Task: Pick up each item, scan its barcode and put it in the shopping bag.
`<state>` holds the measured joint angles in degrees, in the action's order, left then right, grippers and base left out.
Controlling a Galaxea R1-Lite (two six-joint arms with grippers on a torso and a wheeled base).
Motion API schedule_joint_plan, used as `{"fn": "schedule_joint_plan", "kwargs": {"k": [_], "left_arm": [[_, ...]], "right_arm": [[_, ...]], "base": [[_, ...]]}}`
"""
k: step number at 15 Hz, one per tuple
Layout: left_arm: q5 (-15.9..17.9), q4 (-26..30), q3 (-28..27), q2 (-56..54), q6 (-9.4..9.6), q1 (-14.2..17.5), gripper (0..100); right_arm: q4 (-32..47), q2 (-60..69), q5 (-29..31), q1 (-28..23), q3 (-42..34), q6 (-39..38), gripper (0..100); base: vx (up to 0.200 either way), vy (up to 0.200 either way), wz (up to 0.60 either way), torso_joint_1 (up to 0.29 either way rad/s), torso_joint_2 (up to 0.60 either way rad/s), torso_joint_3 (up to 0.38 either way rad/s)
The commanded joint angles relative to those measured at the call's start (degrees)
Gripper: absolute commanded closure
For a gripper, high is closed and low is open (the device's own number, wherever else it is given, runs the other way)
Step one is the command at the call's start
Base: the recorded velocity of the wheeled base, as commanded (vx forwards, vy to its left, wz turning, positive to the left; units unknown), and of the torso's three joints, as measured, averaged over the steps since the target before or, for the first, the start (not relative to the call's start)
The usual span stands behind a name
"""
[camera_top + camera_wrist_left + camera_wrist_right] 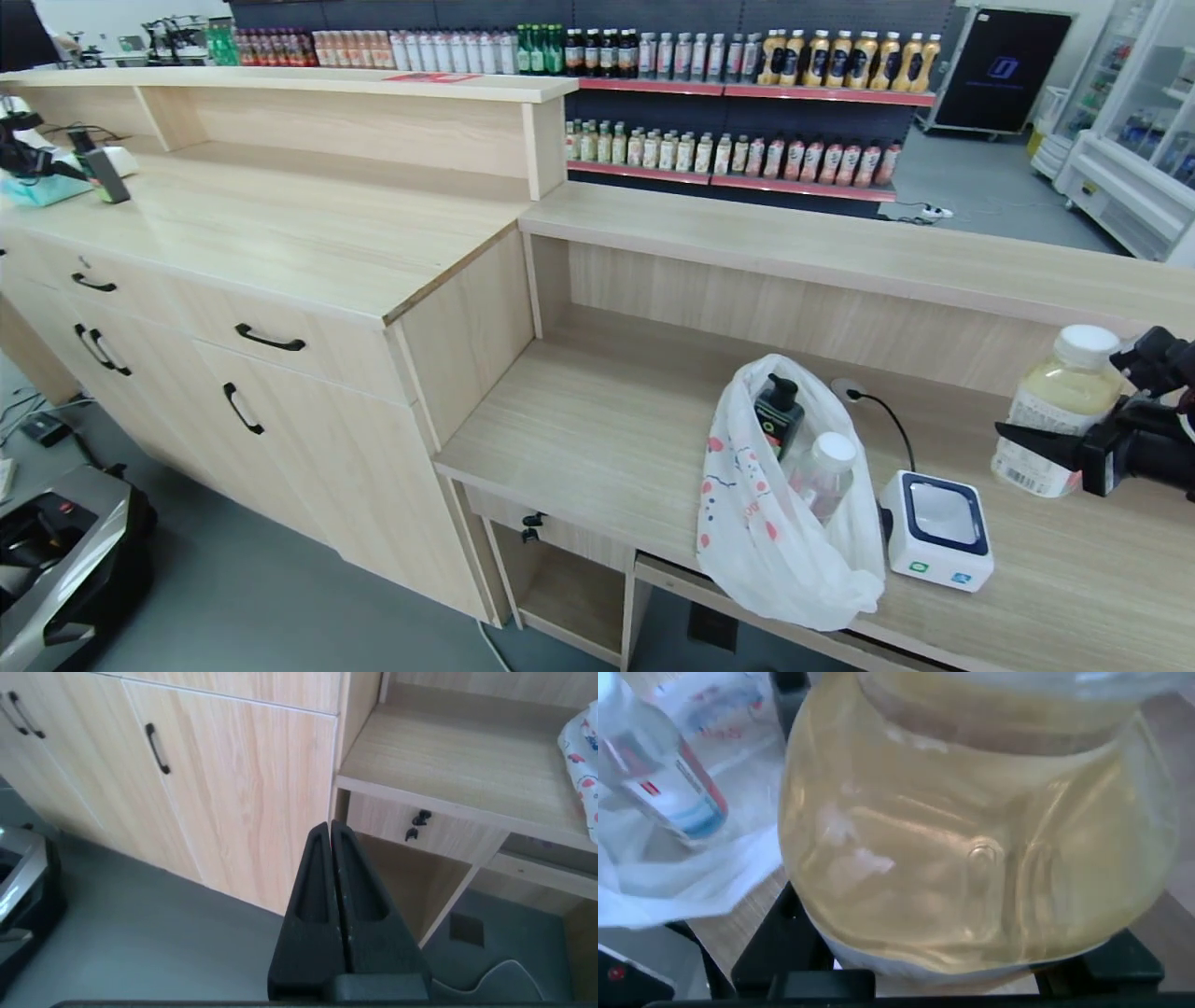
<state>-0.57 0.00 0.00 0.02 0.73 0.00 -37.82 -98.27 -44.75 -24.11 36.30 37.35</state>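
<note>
R gripper [1041,446] is pinching the juice bottle [1060,411] around its lower half. It's a pale yellow drink w/ a white cap, roughly upright, over the right end of the worktop [597,439]. Can't tell if its base touches the wood tbh. The barcode on the label faces the front edge.

The scanner [938,530], a white box w/ a blue-rimmed window, sits near the front edge, between the juice and the shopping bag [756,523] and just beside the bag. Its cable [887,420] runs to a hole farther back.

The bag is white plastic w/ red prints and slumps over the front edge. Inside are a dark pump bottle [778,415] and a clear bottle [823,476] w/ a white cap.

L gripper [330,831] has its fingers pressed together w/ nothing between them, down by the cabinet doors [234,784] over the floor.
</note>
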Motion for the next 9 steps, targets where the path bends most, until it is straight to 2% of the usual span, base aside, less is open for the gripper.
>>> {"fn": "schedule_joint_plan", "kwargs": {"k": [1, 9], "left_arm": [[-0.04, 0.00, 0.00, -0.02, 0.06, 0.00, 100], [-0.04, 0.00, 0.00, -0.02, 0.06, 0.00, 100]], "right_arm": [[0.46, -1.31, -3.50, -1.02, -0.44, 0.00, 100], [0.46, -8.78, -12.99, -2.96, -0.53, 7.38, 100]], "base": [[0.000, 0.000, 0.00, 0.000, 0.00, 0.000], [0.000, 0.000, 0.00, 0.000, 0.00, 0.000]]}}
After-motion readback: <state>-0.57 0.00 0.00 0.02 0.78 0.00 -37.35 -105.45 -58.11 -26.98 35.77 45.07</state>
